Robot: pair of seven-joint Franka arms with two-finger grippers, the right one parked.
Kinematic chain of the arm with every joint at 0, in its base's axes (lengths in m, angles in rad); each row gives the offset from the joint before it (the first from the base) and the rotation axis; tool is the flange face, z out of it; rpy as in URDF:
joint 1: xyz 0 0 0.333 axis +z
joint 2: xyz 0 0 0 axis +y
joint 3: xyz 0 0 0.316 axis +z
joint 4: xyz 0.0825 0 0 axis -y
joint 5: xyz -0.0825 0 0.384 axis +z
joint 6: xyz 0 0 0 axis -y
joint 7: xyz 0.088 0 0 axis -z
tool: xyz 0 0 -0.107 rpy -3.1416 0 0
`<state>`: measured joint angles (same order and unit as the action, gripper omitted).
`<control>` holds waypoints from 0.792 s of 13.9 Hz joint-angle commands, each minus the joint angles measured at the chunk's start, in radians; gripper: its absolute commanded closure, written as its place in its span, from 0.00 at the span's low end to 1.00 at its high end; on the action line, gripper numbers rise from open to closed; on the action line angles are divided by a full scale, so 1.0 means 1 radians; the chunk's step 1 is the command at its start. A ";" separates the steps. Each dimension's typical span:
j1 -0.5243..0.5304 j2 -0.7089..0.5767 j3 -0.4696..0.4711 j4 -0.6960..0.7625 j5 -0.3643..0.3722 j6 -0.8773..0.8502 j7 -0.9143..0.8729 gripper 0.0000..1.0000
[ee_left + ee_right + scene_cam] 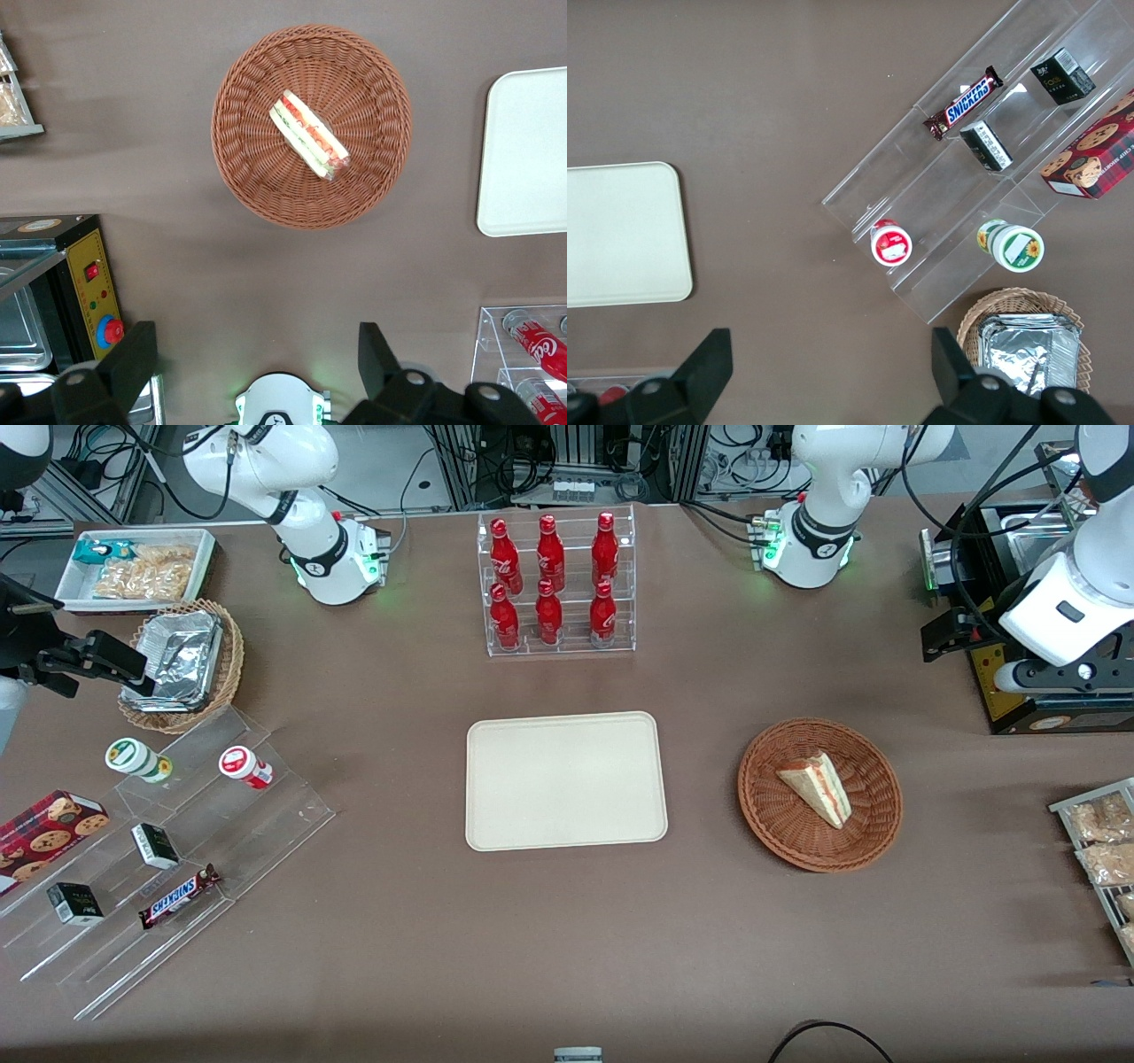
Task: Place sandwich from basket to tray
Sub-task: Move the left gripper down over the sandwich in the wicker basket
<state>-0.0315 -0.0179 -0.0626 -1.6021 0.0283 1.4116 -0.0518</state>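
Observation:
The sandwich (819,786) (309,135), a pale wedge with red and green filling, lies in the reddish-brown woven basket (780,841) (239,168). The cream tray (565,779) (527,150) (620,235) lies flat beside the basket, toward the parked arm's end, with nothing on it. My left gripper (946,636) (255,359) hangs high above the table, farther from the front camera than the basket and toward the working arm's end. It is open, its fingers (133,363) wide apart with a white robot arm base showing between them.
A clear rack of red bottles (556,584) (532,345) stands farther back than the tray. A black and yellow box (1019,691) (89,283) sits under my gripper. Bagged snacks (1103,850) lie at the working arm's end; a clear stepped shelf (177,841) at the parked arm's.

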 commanded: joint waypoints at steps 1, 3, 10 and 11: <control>0.001 0.007 0.001 -0.010 0.001 0.001 0.012 0.00; 0.001 0.021 0.003 -0.013 -0.005 0.000 0.009 0.00; -0.001 0.084 0.003 -0.117 0.001 0.110 0.001 0.00; 0.001 0.084 0.003 -0.142 0.001 0.127 0.000 0.00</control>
<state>-0.0314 0.0807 -0.0620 -1.6878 0.0283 1.4963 -0.0518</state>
